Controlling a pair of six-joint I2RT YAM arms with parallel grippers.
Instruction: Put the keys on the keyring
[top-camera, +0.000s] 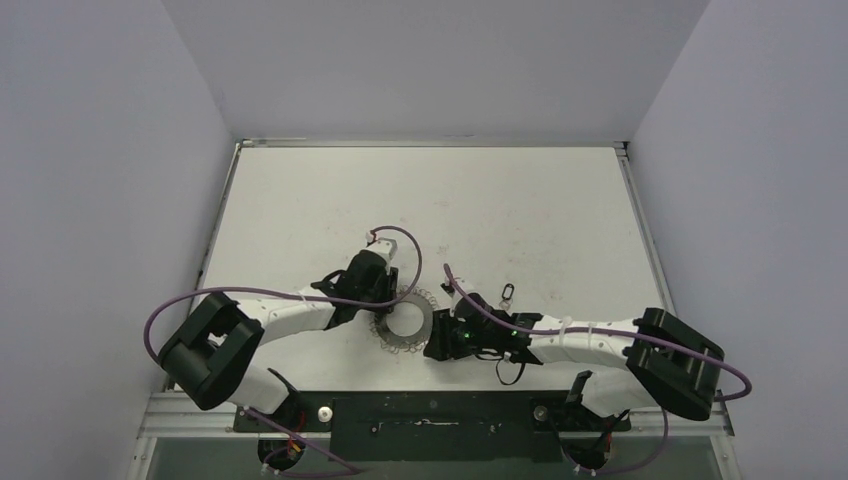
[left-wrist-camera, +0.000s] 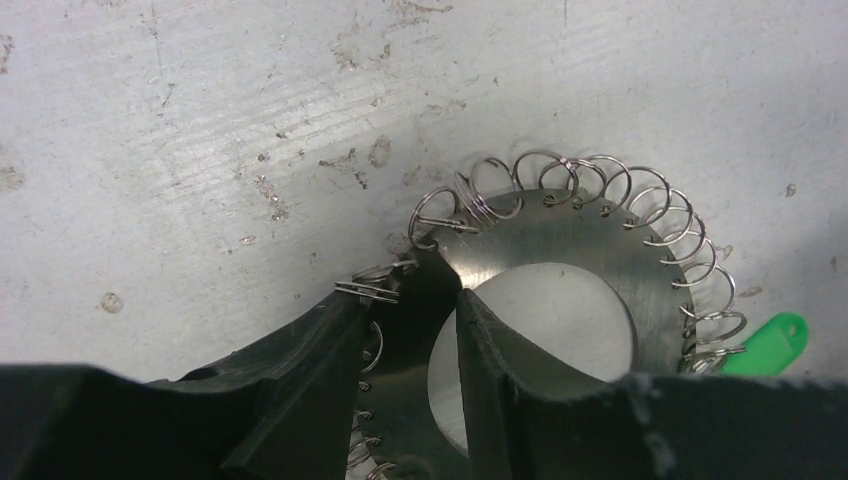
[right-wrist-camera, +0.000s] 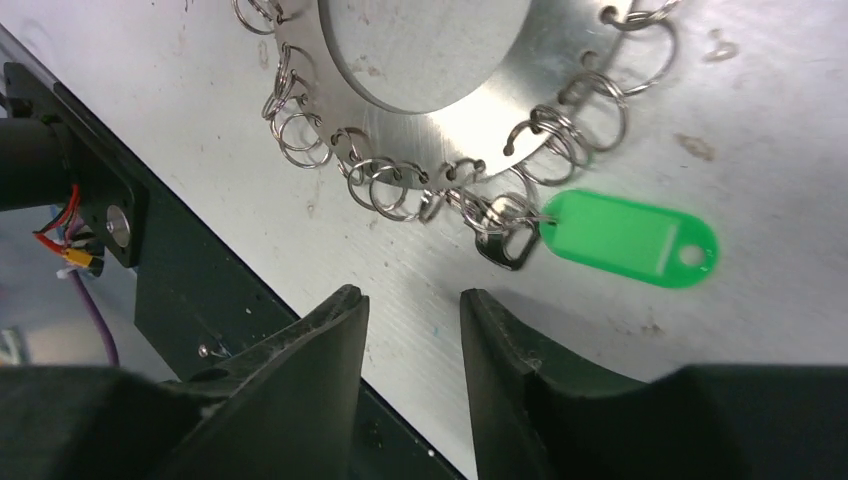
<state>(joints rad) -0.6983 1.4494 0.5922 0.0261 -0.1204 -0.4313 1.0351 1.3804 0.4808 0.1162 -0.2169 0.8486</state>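
While the left gripper (left-wrist-camera: 425, 290) stands at the lower middle of its wrist view with its jaws partway apart astride the flat band of the keyring (left-wrist-camera: 560, 235) (one finger in the central hole, the other outside among the wire loops), I cannot tell whether it truly pinches the metal. That is the first risk: a loose hold would let the ring slide or pivot on the table (left-wrist-camera: 200, 150) as soon as anything tugs at its fringe. The outer finger also lies against a loop, which could snag or bend. The right gripper (right-wrist-camera: 412, 300) is spread and empty at the bottom of its wrist view, just below the keys (right-wrist-camera: 505, 238). These lie flat on the table, so a closing pinch might skate over them, or catch only the green tag (right-wrist-camera: 628, 242) and swing the key away from the loops. The key's head sits among the loops at the ring's lower edge, touching them, but whether it is threaded or merely resting there is unclear — a nudge could drag it free. The keyring is a broad silvery disc with a round hole, its rim drilled and hung all round with small overlapping wire rings. It sits low in the centre of the overhead view, between the two arms.
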